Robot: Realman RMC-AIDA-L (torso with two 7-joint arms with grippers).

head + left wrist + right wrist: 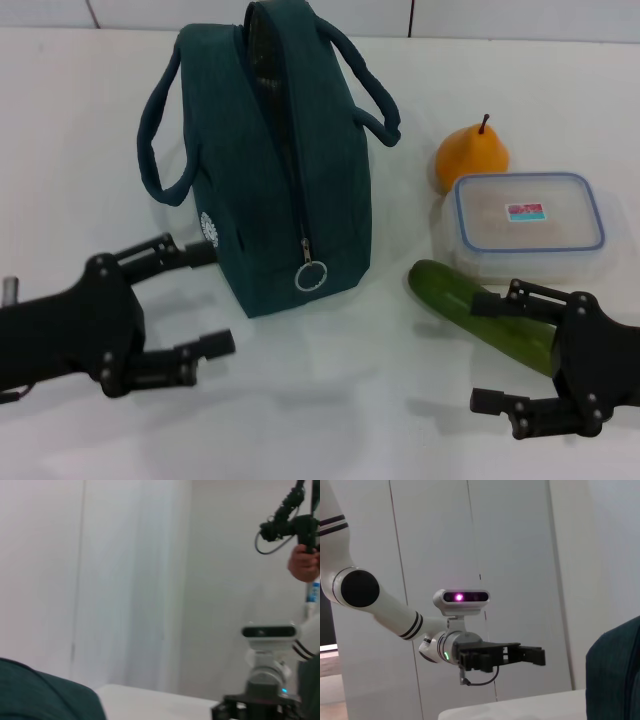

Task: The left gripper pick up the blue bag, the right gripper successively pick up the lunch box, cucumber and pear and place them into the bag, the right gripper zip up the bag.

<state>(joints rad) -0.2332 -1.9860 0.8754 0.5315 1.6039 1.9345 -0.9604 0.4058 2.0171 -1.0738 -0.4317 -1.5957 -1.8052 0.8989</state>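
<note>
Blue bag (270, 160) upright on counter (90, 120), zipper partly undone; left claw (195, 300) released just beside it; right claw (510, 350) released over cucumber (470, 310); lunch box (528, 225), pear (470, 155) beyond.

Upright teal blue bag (270, 170), half-unzipped, left of pear (470, 156), lunch box (528, 222), cucumber (480, 315).

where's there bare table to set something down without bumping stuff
Bare table lies on the left of the blue bag, beyond the left gripper, and along the front between the left gripper and the right gripper. It is crowded on the right: pear, lunch box and cucumber sit close together.
</note>
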